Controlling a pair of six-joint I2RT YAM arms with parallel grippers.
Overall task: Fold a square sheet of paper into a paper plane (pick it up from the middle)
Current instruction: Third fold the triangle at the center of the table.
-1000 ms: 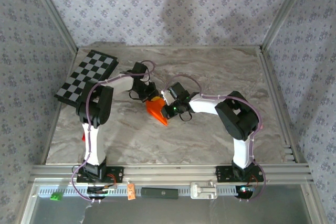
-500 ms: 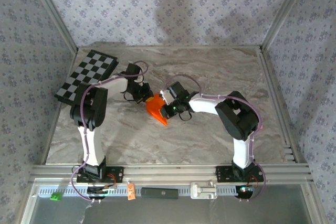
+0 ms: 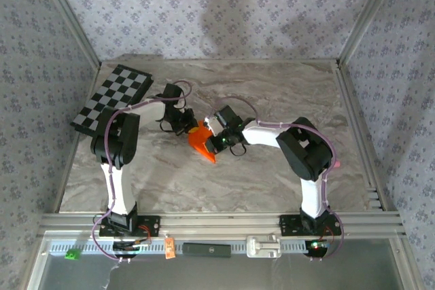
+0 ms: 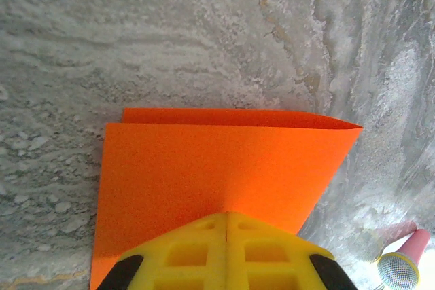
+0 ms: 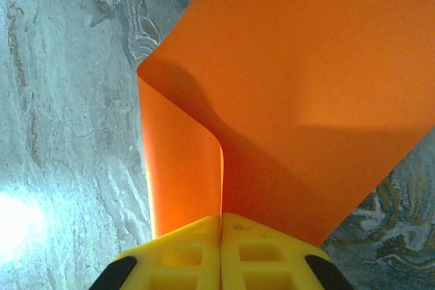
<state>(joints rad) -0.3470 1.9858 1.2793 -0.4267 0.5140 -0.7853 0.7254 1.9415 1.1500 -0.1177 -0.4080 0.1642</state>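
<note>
square sheet of paper [image 3: 202,142]: plain bright orange, darker in the shaded curl
left gripper [image 4: 226,216]: yellow, black corners
right gripper [image 5: 221,219]: yellow, black corners
table [image 3: 272,181]: grey-beige marble veining
checkerboard [image 3: 112,98]: black-and-white squares, upper left of the top view
walls [image 3: 224,11]: pale grey-lilac, small repeating floral print

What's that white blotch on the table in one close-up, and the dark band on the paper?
Right wrist view: the blotch on the table is glare from a light; the band is shadow falling across the curled orange paper. Left wrist view: the paper is evenly lit. Top view: soft, even light.
</note>
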